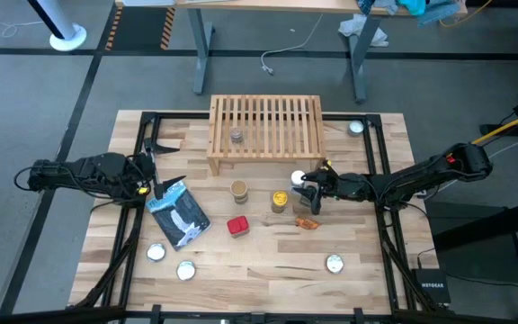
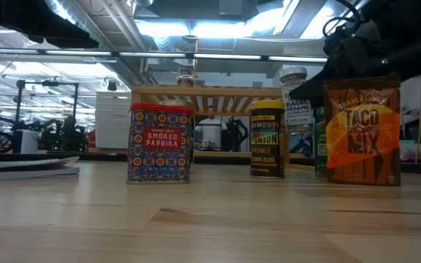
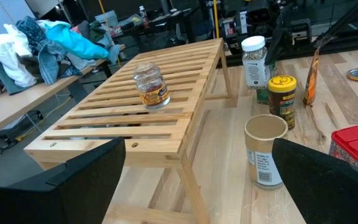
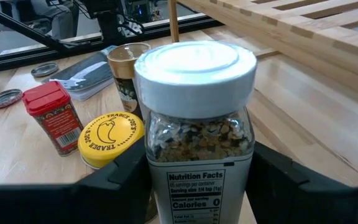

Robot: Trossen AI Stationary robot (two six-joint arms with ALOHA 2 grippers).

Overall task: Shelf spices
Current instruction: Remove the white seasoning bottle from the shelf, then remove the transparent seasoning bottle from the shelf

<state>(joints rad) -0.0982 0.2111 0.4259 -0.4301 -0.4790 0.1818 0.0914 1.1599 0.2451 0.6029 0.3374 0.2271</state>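
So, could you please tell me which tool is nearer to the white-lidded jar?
Right. The right tool is clamped on the white-lidded jar in front of the shelf; the left tool waits open near the table's left edge.

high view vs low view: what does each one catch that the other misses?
Only the high view: the cover of the blue-and-white magazine by the left gripper, whose jaws are open, four silver discs such as one at the front right, and the whole slatted shelf top.

Only the low view: label text. The red tin reads smoked paprika and the orange packet reads taco mix.

Both: the shelf with one small clear jar on it, the yellow-lidded jar, and the white-lidded jar between the jaws of the right gripper.
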